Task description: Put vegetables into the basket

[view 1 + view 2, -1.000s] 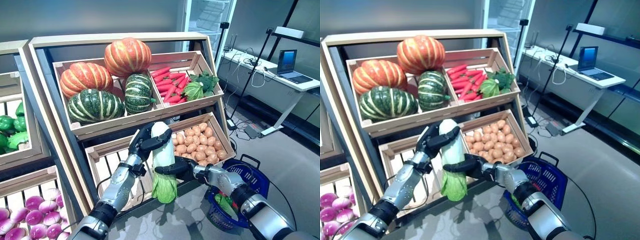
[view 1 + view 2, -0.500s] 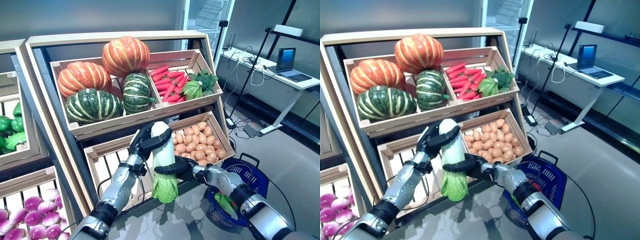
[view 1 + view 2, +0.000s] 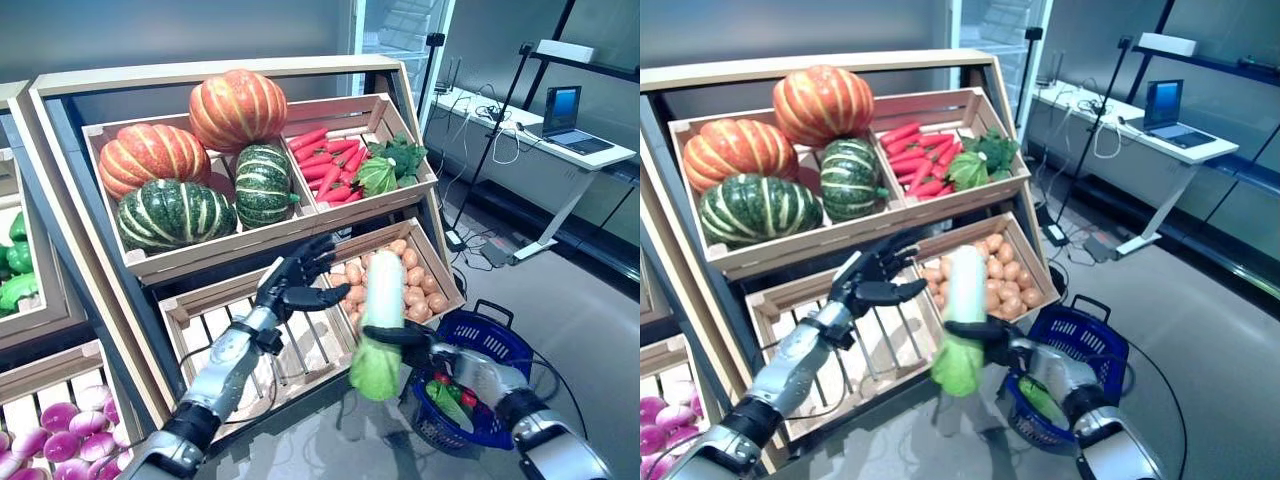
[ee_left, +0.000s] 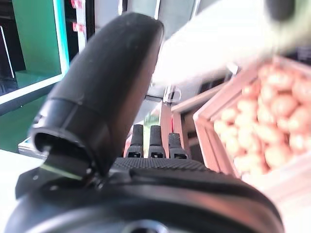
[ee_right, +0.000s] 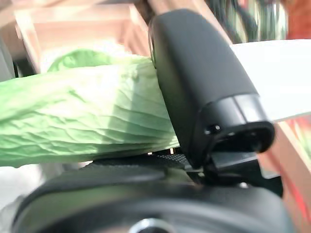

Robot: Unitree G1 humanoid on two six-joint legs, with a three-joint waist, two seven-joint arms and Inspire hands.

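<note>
My right hand [image 3: 408, 336] is shut on a long cabbage [image 3: 380, 320] with a white stalk end up and green leaves down. It holds the cabbage upright in front of the stand's lower crate, just left of the blue basket [image 3: 492, 352]. The cabbage also shows in the right wrist view [image 5: 82, 116] under my thumb [image 5: 204, 87]. My left hand [image 3: 302, 285] is open, its fingers spread, by the lower crate's edge and apart from the cabbage. The basket stands on the floor with a green leafy vegetable [image 3: 447, 392] and something red in it.
A slanted wooden stand [image 3: 60, 130] with crates of vegetables fills the left and middle. A crate of potatoes [image 3: 414, 285] lies right behind the cabbage. A white desk [image 3: 560, 160] with a laptop and cables stands at the back right. Grey floor lies around the basket.
My left hand has let go of the cabbage and opened. My right hand has carried the cabbage to the right, toward the basket. The camera has shifted a little.
</note>
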